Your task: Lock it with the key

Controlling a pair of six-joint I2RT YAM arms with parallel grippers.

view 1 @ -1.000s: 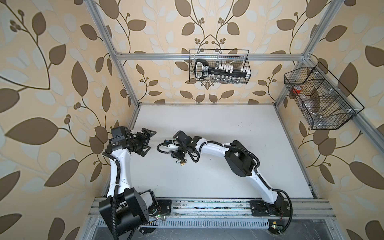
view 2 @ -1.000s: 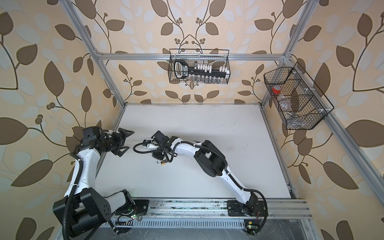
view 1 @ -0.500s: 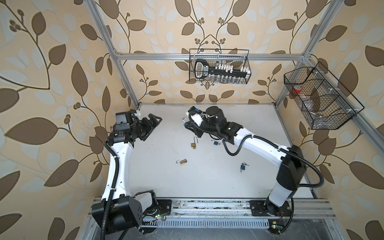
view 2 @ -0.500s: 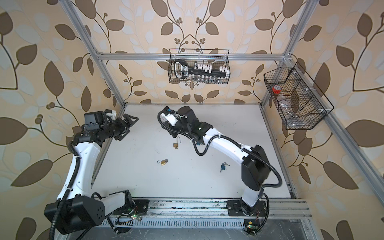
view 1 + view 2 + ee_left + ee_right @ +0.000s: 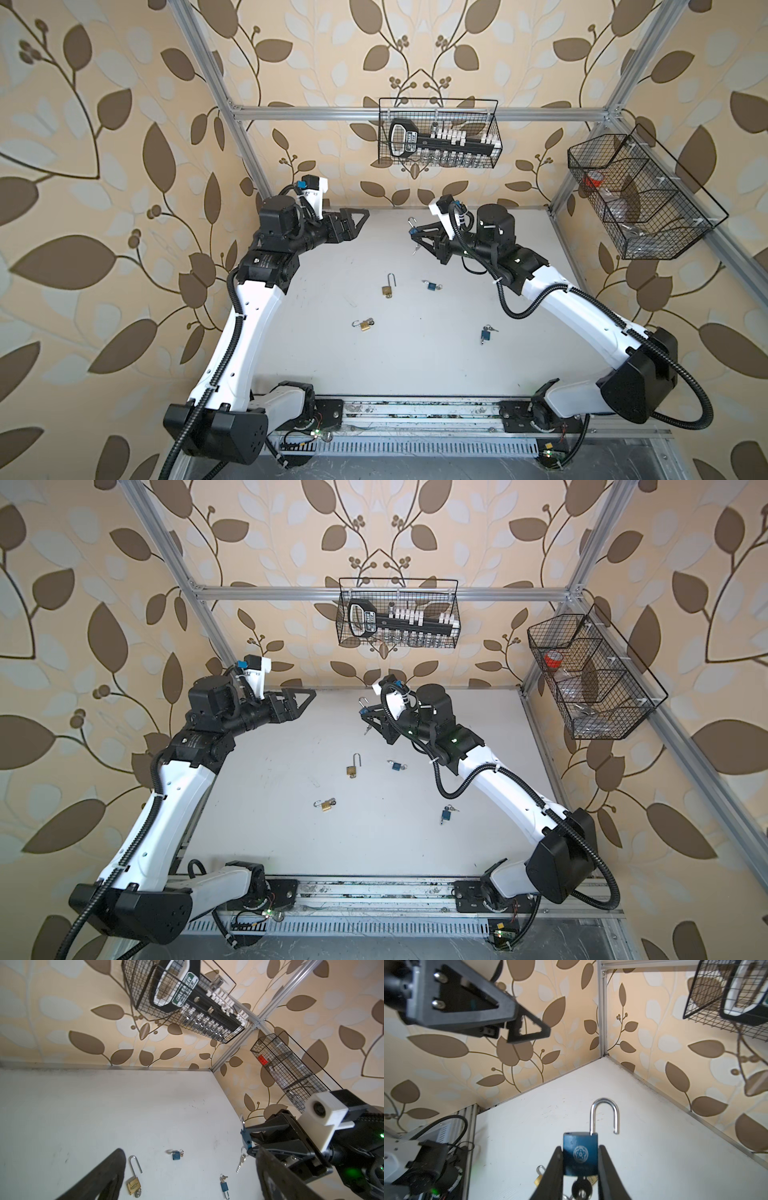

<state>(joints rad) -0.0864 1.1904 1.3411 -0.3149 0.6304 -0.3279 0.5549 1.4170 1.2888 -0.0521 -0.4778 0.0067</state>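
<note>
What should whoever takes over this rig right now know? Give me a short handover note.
Right gripper: shut on a blue padlock, held above the table; shackle open, key in the keyhole.
Left gripper: open, empty, raised facing the right one.
On the table: two brass padlocks and two more blue ones, each with keys.
Done: one padlock picked up.
Left: close its shackle and turn the key, probably with the left gripper; the others likely follow.
</note>
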